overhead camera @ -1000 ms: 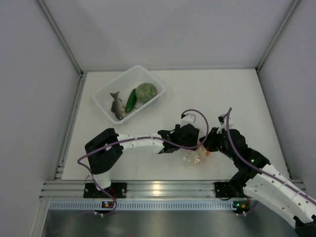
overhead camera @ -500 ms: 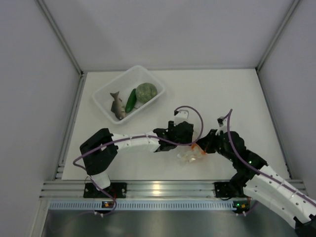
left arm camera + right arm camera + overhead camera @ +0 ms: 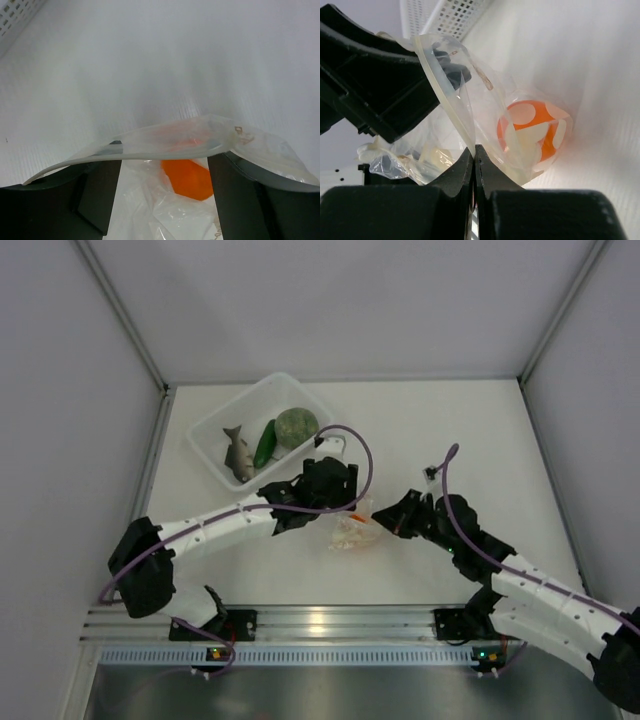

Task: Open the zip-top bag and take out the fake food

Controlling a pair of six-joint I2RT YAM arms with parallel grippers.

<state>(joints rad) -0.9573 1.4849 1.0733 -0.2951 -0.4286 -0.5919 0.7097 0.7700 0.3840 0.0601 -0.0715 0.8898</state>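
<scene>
**Containers.** The white perforated basket (image 3: 232, 405) sits at the far left of the table (image 3: 450, 430). It holds three pieces of the fake food side by side: the grey-brown fish (image 3: 238, 453), the dark green cucumber (image 3: 265, 443) and the pale-green cabbage ball (image 3: 296, 427).

The zip-top bag (image 3: 352, 532) lies near the table's middle, between the two grippers. It is close to the basket's near corner and not touching it. The bag holds the orange ball (image 3: 532, 130), which is patterned with pale patches and rests low against the film.

**Grippers.** The left gripper (image 3: 165, 155) has its fingers spread wide. The rim of the bag's mouth is draped across both of them, and one finger shows through the plastic in the right wrist view. The right gripper (image 3: 474, 155) has its fingers pressed together, pinching a fold of the bag's film.

**Surroundings and obstructions.** From above, the left wrist body and its purple cable (image 3: 355, 445) cover the bag's far edge. Crumpled film partly veils the ball, so little of it shows from above.
</scene>
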